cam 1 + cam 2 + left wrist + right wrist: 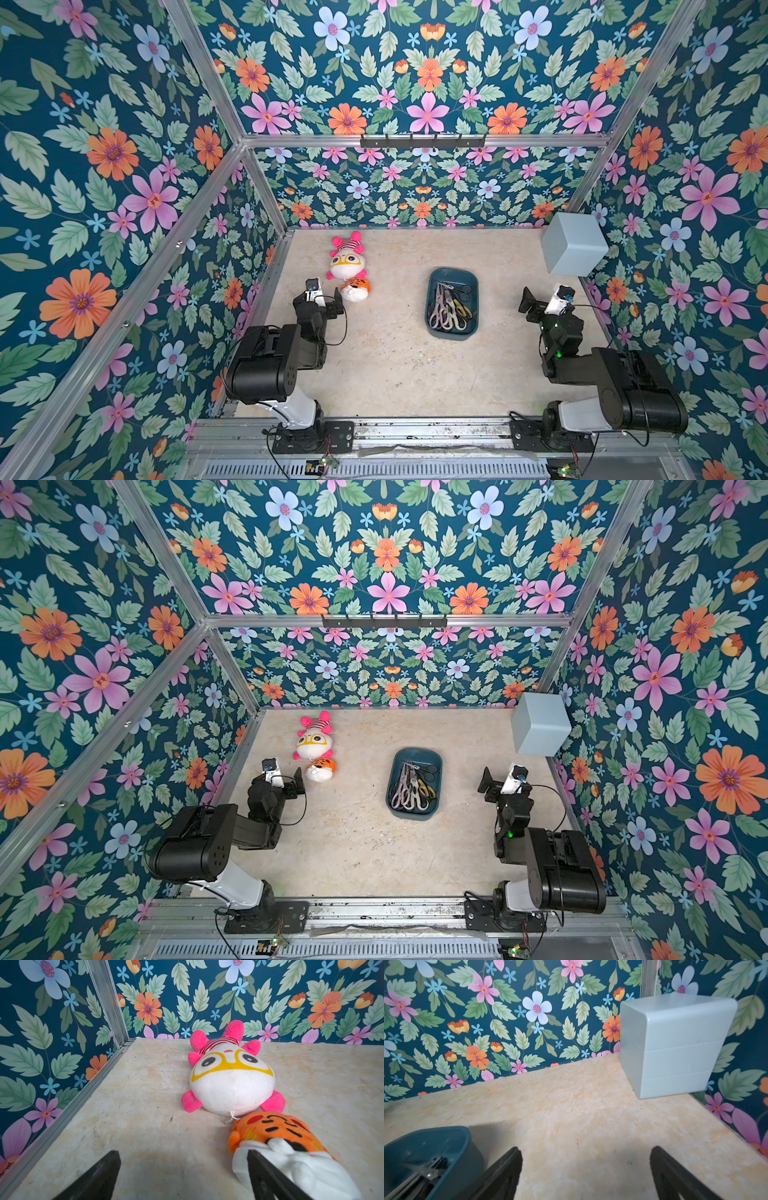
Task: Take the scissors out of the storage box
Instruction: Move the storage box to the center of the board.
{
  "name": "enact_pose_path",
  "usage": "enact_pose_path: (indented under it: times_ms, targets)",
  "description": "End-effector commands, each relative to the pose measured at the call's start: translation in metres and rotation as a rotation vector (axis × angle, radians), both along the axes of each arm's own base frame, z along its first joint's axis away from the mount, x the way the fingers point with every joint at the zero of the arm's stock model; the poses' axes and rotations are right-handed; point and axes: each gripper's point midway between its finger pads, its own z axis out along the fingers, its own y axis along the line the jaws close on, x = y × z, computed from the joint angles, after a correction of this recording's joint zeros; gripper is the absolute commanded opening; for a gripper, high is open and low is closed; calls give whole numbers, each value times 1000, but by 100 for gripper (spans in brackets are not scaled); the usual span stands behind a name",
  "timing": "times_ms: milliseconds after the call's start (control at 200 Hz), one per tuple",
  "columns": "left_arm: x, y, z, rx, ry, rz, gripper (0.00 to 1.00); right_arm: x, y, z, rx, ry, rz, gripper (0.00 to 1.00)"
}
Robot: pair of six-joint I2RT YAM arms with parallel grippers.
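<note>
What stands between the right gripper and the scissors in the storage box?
Nothing visible. Only bare table separates the right gripper from the storage box; the scissors lie inside, so just the box's own wall must be cleared.

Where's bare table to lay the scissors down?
Widest bare patch: between the dark teal plastic storage tray and the left gripper, in front of the two plush toys. Also free behind the tray, up to the pale grey-blue cube. Crowded: around the toys.

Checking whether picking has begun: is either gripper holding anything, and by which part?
Nothing is held. The left gripper and right gripper stand open; the metal-bladed scissors lie in the shallow dark teal plastic storage box.
</note>
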Motion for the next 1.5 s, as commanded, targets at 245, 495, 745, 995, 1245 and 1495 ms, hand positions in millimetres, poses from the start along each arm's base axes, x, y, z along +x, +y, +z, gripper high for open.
enact_pose_path:
  times_ms: [245,495,745,995,1245,1495]
  targets:
    - [29,21,26,-113,307,186,99,-14,-32,55,254,-3,-224,99]
    - [28,-16,37,-383,351,168,99,-1,14,70,643,55,-3,99]
    - [19,-99,42,-396,382,38,99,28,46,1,571,637,-52,79]
    - [6,-138,31,-468,444,-25,99,24,104,-31,340,969,12,66]
    - [-3,-138,37,-470,435,-43,99,14,146,-43,295,1035,154,45]
    - [-12,-129,40,-477,409,-13,99,14,179,-61,227,1065,205,42]
